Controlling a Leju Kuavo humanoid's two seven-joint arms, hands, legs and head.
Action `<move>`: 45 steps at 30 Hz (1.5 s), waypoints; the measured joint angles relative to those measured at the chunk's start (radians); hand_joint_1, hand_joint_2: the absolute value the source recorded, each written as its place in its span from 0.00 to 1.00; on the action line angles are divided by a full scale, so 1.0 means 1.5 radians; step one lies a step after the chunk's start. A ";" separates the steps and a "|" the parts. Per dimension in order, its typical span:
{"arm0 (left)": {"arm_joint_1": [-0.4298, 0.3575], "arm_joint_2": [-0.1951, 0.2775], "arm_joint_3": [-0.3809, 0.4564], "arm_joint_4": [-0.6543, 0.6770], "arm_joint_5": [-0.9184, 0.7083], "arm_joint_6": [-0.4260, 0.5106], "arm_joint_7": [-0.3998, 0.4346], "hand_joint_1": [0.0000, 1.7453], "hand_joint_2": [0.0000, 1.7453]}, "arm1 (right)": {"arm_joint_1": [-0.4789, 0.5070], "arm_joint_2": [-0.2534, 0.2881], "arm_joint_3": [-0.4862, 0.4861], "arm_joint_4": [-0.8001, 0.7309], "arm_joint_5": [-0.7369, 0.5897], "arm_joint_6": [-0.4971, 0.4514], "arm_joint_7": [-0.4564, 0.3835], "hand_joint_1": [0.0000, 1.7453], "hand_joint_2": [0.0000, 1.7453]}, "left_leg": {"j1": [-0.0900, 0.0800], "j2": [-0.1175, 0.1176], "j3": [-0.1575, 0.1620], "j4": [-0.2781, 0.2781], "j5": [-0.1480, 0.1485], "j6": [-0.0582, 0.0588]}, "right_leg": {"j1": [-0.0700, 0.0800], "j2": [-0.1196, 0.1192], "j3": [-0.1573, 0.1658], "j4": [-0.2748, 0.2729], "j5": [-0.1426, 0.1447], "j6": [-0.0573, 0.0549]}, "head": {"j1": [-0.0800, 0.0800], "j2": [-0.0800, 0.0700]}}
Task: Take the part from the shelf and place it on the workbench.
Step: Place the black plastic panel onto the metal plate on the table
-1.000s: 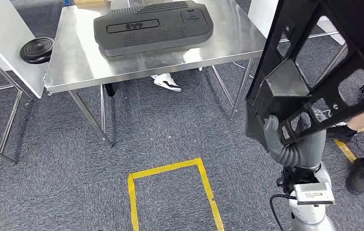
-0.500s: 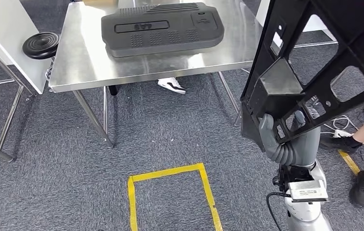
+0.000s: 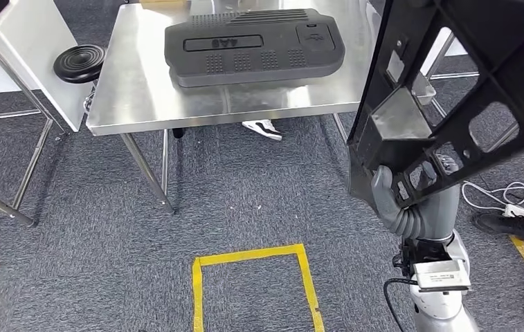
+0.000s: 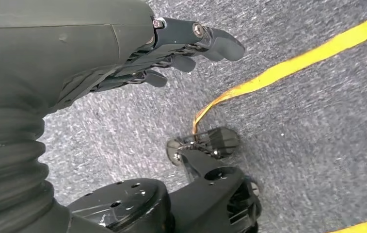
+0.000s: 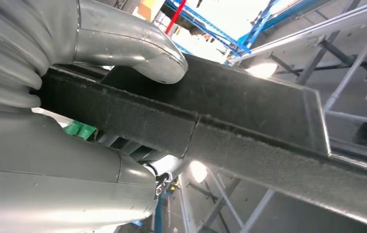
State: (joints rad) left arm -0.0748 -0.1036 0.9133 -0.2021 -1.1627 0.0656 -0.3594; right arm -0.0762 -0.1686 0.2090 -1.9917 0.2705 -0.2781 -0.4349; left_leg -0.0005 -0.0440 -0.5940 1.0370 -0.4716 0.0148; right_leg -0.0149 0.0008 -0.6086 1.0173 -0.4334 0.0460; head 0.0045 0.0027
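Transport step in hand: your right hand is clamped on the black frame part, held upright, well short of the steel workbench. Left hand hangs slack, fingers apart. Next, approach and lower it beside the black moulded panel.

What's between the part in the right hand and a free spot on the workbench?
The right hand holds the black frame part beside the steel workbench. A large dark moulded panel lies across the middle of the top; bare steel shows along its near edge and left side.
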 joint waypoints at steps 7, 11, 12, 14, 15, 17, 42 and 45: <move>0.001 0.000 0.000 0.000 0.000 0.000 0.000 0.00 1.00 | 0.000 0.002 0.001 0.000 0.000 0.000 0.000 1.00 1.00 | 0.011 0.023 -0.104 0.190 -0.064 -0.022 | -0.010 -0.004 0.032 -0.007 -0.017 -0.023 | -0.004 0.000; 0.001 0.000 0.000 0.000 0.000 0.000 -0.001 0.00 1.00 | 0.000 0.002 0.001 0.001 0.000 0.001 0.000 1.00 1.00 | 0.018 0.029 -0.051 0.056 0.024 -0.028 | -0.012 -0.002 0.053 -0.005 -0.037 -0.008 | -0.006 0.000; 0.000 -0.001 0.000 0.001 0.000 0.000 -0.001 0.00 1.00 | 0.000 0.002 0.001 0.001 0.000 0.001 0.000 1.00 1.00 | 0.018 0.029 -0.037 0.029 0.031 -0.026 | -0.011 -0.002 0.055 -0.004 -0.041 -0.003 | -0.007 0.000; 0.000 -0.001 0.000 0.001 0.000 0.000 -0.002 0.00 1.00 | 0.000 0.002 0.002 0.002 0.000 0.001 0.001 1.00 1.00 | 0.014 0.026 -0.030 0.015 0.025 -0.019 | -0.007 -0.002 0.056 -0.005 -0.043 0.006 | -0.008 0.000; 0.000 -0.001 0.000 0.001 0.000 0.000 -0.002 0.00 1.00 | 0.000 0.002 0.002 0.002 0.000 0.001 0.001 1.00 1.00 | 0.014 0.025 -0.031 0.015 0.025 -0.014 | -0.008 -0.003 0.056 -0.007 -0.043 0.009 | -0.007 0.000; 0.000 -0.001 0.000 0.001 0.000 0.001 -0.003 0.00 1.00 | -0.001 0.002 0.003 0.002 0.000 0.001 0.002 1.00 1.00 | 0.013 0.023 -0.028 0.010 0.024 -0.004 | -0.009 -0.003 0.047 0.009 -0.052 0.012 | -0.006 0.000; -0.002 -0.002 0.000 0.000 -0.005 0.000 -0.002 0.00 1.00 | -0.016 -0.008 0.000 0.007 0.035 -0.013 0.018 1.00 1.00 | 0.018 0.027 -0.035 0.040 0.019 -0.026 | -0.010 0.001 0.034 0.000 -0.020 -0.005 | -0.007 0.000; -0.003 -0.003 0.000 0.000 -0.007 -0.001 -0.001 0.00 1.00 | -0.018 -0.008 0.000 0.008 0.037 -0.015 0.019 1.00 1.00 | 0.014 0.023 -0.022 0.015 0.016 -0.015 | -0.007 0.002 0.033 -0.001 -0.022 0.006 | -0.006 0.000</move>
State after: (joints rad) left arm -0.0791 -0.1080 0.9133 -0.2018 -1.1729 0.0642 -0.3611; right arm -0.1033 -0.1800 0.2091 -1.9803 0.3263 -0.3004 -0.4060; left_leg 0.0207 -0.0093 -0.6272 1.0598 -0.4474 -0.0072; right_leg -0.0249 0.0031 -0.5587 1.0155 -0.4671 0.0556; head -0.0044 0.0027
